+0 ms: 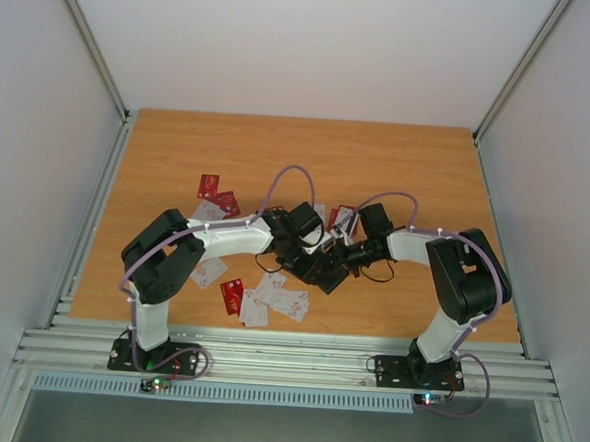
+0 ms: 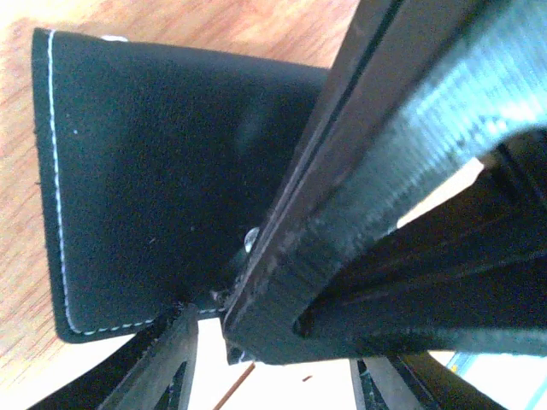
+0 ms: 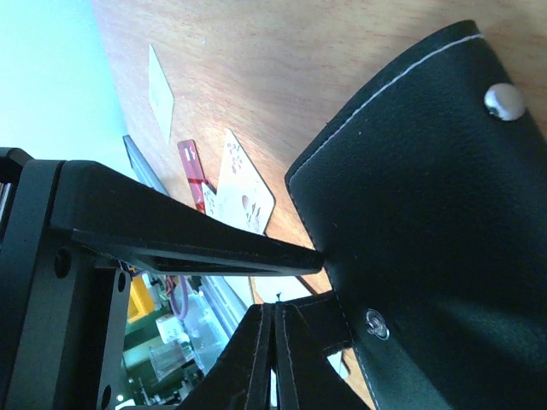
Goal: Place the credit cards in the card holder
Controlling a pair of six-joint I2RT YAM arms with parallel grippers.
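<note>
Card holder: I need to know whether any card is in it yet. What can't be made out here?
Holder inside: both wrist views show only black surfaces; top view, the arms cover it.
Any card in it: not seen in any view.
Holder's right part: left wrist view, a finger hides it.
Cards: top view, prints too small to read.

Surface: we list one wooden table (image 1: 408, 168).
On it: we note scattered credit cards (image 1: 270, 302), red and white.

Arms (image 1: 224, 237) and card holder (image 1: 322, 271) block the middle, credit cards (image 1: 270, 302) litter its left; far table (image 1: 299, 151) lies open.
</note>
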